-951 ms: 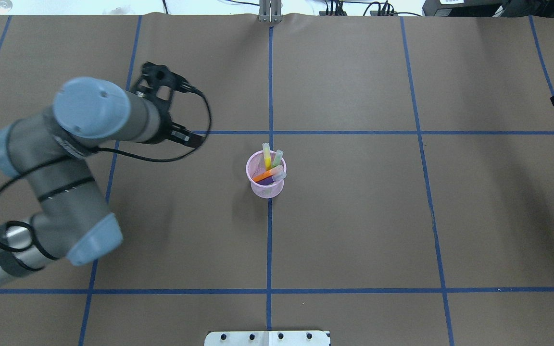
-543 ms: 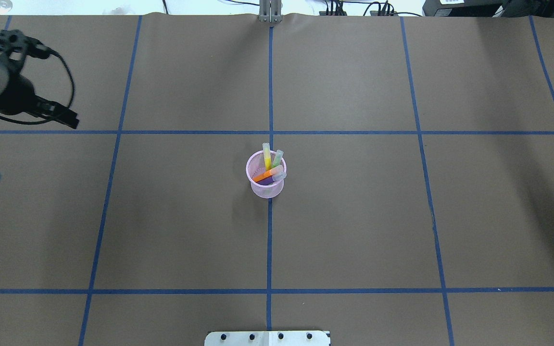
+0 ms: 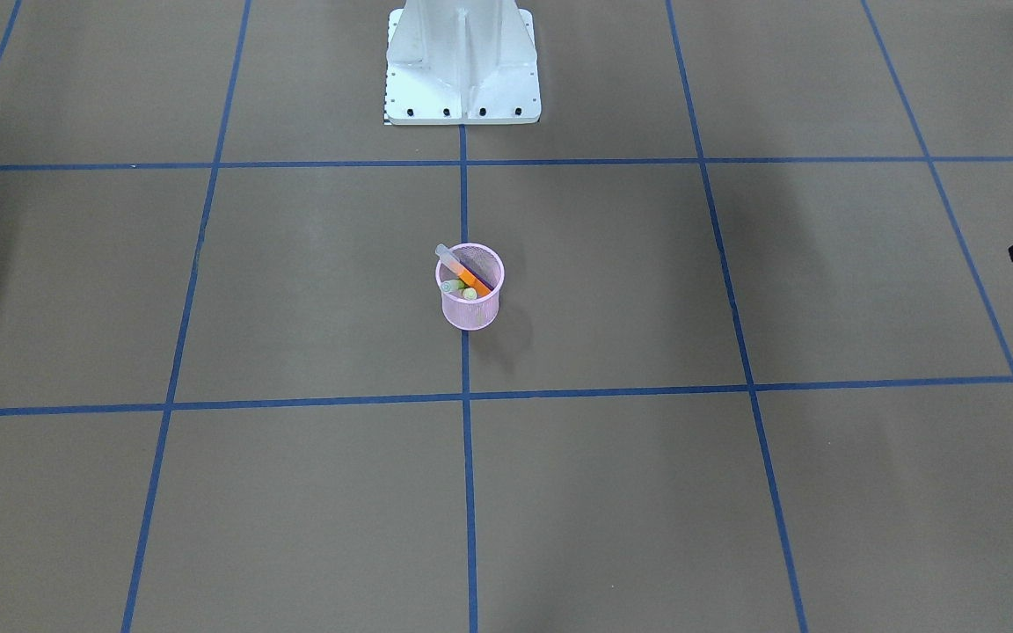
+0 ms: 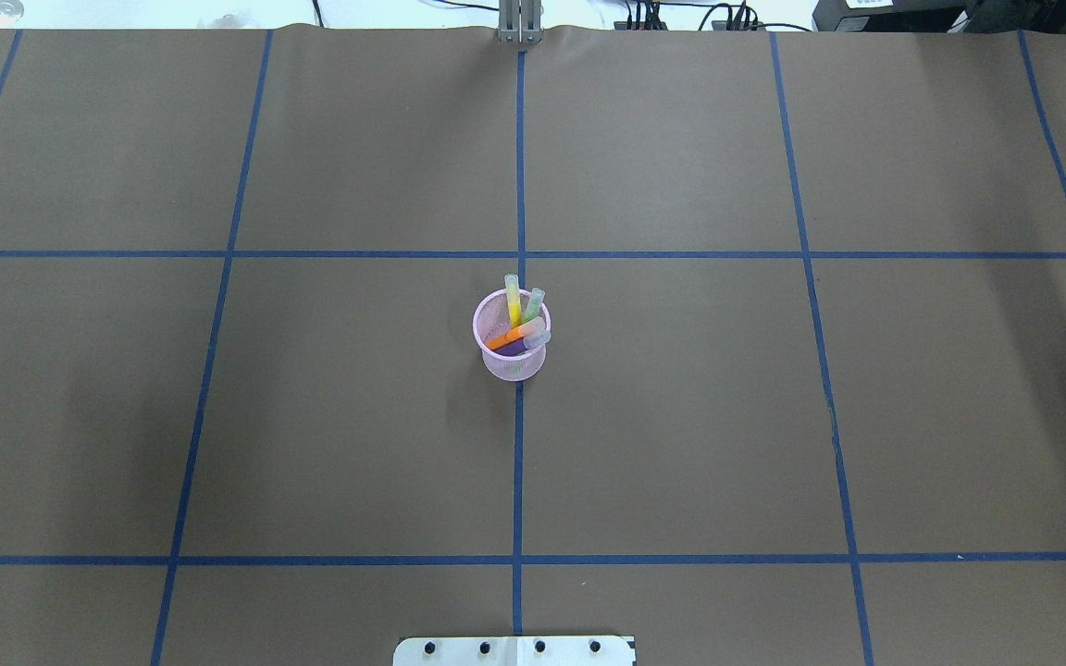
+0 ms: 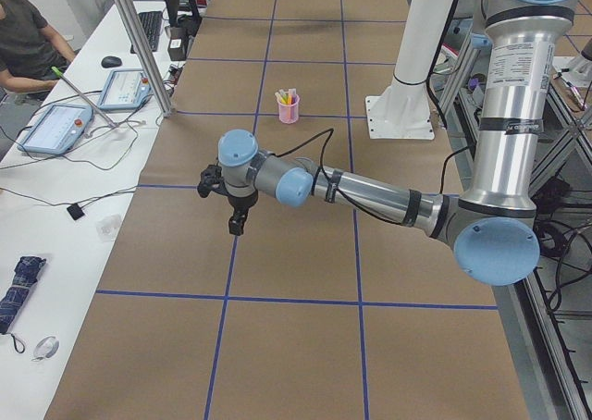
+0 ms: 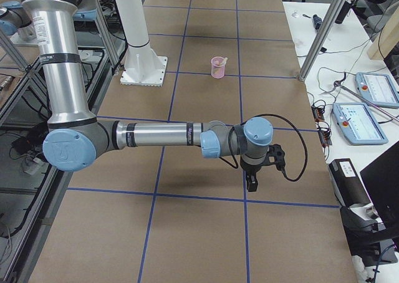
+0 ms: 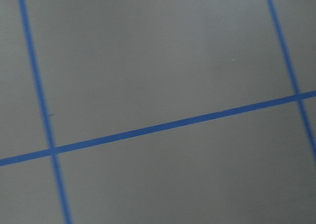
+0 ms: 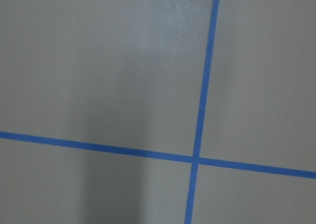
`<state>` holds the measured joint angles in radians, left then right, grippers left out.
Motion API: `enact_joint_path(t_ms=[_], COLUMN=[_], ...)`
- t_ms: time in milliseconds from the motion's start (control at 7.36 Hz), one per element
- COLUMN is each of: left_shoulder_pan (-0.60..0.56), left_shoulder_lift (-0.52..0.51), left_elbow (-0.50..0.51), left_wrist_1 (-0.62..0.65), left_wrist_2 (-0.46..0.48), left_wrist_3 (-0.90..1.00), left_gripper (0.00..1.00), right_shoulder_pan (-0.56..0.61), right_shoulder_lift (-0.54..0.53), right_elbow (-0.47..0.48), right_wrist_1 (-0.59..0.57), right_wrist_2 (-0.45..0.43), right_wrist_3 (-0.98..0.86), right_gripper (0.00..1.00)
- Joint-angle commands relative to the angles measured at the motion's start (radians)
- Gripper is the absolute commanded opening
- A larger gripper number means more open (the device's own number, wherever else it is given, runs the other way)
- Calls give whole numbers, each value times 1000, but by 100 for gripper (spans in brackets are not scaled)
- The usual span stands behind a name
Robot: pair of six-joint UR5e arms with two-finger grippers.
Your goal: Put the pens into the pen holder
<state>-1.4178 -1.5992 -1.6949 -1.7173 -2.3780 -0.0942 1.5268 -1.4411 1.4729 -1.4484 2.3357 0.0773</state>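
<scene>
The pink mesh pen holder (image 4: pixel 512 370) stands upright at the table's centre; it also shows in the front view (image 3: pixel 470 315) and both side views (image 5: pixel 289 115) (image 6: pixel 217 68). The yellow pen (image 4: pixel 514 302), green pen (image 4: pixel 534 303), orange pen (image 4: pixel 507 338) and purple pen (image 4: pixel 516 348) all stand inside it, leaning. My left gripper (image 5: pixel 237 224) hangs over the table far from the holder, towards the left end. My right gripper (image 6: pixel 251 184) hangs likewise near the right end. I cannot tell whether either is open or shut. Both wrist views show only brown paper and blue tape.
The white robot base (image 3: pixel 462 61) stands at the table's near edge, in front of the holder. Metal posts (image 5: pixel 139 45) (image 6: pixel 324 27) rise along the far edge. Beyond it, a side bench carries tablets (image 5: pixel 55 124) and cables, and a person (image 5: pixel 28 41) sits there.
The left arm has swung away to the left and out of the overhead view. The black tip at the right edge has gone too. The holder and pens have not moved.
</scene>
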Motion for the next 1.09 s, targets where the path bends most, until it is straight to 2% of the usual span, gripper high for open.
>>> enact_joint_path(t_ms=[0,136,408,543,815,951], left_shoulder_pan=[-39,-42,-39,-38,-42,-49], left_shoulder_lift=[34,86,108,87,-20,-19], left_elbow=[24,-10,-23,1,11,12], left_wrist_1=[31,25,31,51,204,208], left_wrist_2=[23,87,88,82,86,85], left_wrist_3=[54,54,42,41,27,30], left_gripper=[100,100,100,100,100,100], right_shoulder_pan=[21,21,22,30,30,29], right_shoulder_lift=[-25,-33,-35,-47,-32,-51], right_elbow=[-14,-22,-11,27,130,179], right_wrist_1=[6,14,11,-3,-171,-200], right_wrist_2=[23,25,33,34,24,14], right_wrist_3=[-4,-10,-10,-10,-10,-4], right_gripper=[100,100,100,100,100,100])
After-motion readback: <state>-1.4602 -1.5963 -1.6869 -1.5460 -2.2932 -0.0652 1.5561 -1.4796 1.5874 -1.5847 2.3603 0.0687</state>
